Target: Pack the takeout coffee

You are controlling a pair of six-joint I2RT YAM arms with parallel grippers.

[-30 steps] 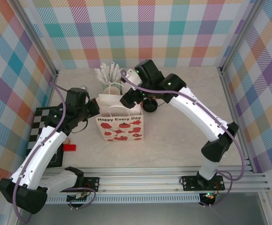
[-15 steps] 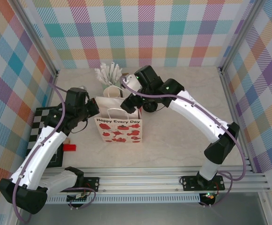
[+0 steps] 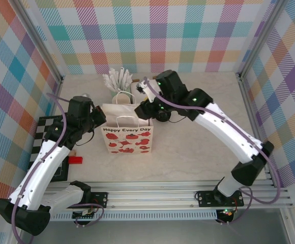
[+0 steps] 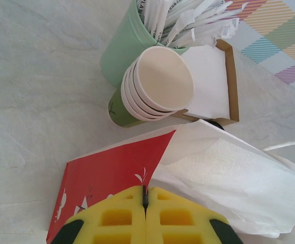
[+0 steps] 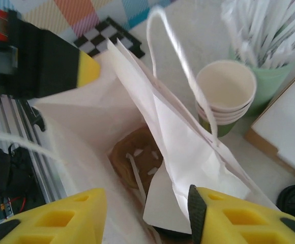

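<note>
Pinching the rim of the paper bag tight in the left pincer to hold its mouth spread directly beneath the parted, empty right pincer.

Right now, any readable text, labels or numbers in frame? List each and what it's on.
"Happy Every Day": printed across the front of the paper bag, seen from the top view.
Small dark mark on the green side of the cup stack, seen from the left wrist view: too small to read.
Nothing else legible.
</note>
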